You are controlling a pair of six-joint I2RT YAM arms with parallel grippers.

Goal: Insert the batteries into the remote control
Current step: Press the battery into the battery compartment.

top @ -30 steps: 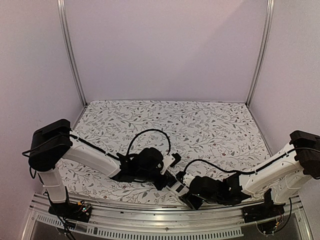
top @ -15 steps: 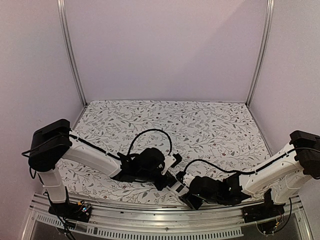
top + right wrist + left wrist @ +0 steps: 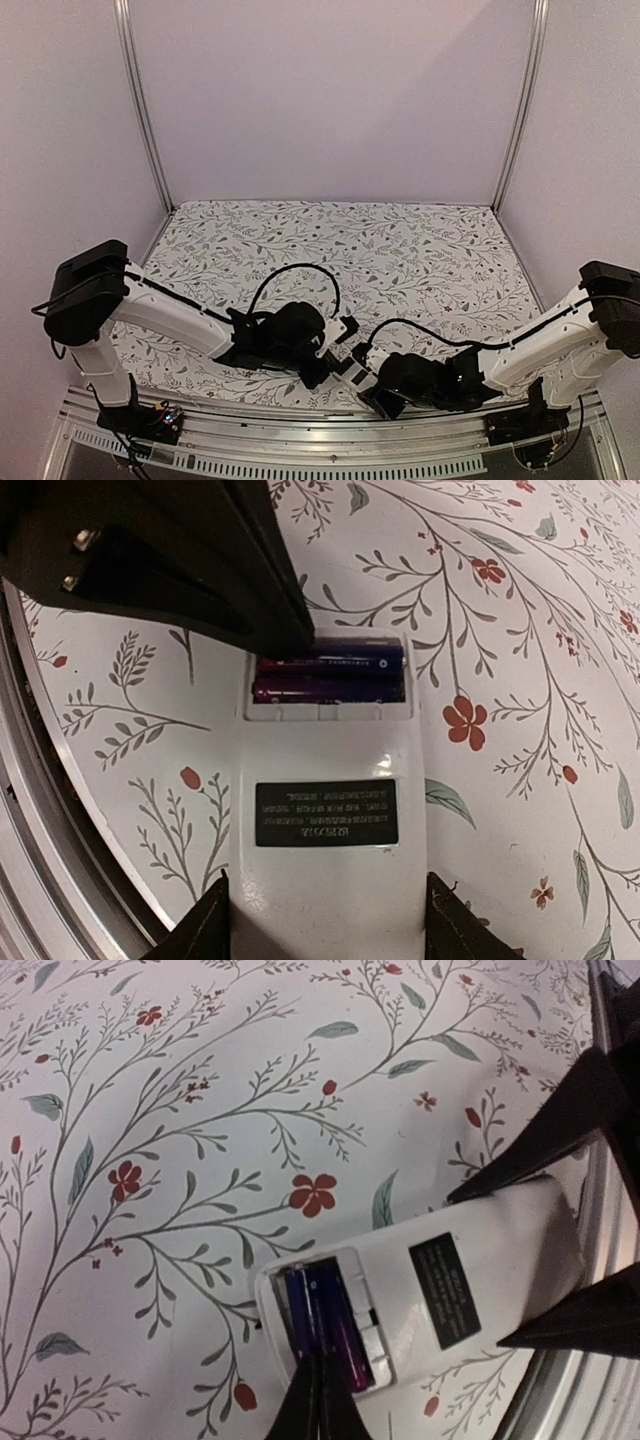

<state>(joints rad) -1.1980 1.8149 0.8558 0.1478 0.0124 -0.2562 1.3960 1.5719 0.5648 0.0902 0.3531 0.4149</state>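
Overhead looks down; wrists (close) share remote control (image 3: 500, 1250).

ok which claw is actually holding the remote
The right claw: it clamps both sides of the remote control at its label end. The left claw is shut, its tips down at the batteries.

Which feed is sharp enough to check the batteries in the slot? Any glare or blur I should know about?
Right wrist view: sharpest, with the batteries evenly lit in the remote control slot and no glare. Left wrist view: softer, and the right gripper's fingers are blurred black silhouettes. Top external view: evenly lit, but the slot is too small to judge.
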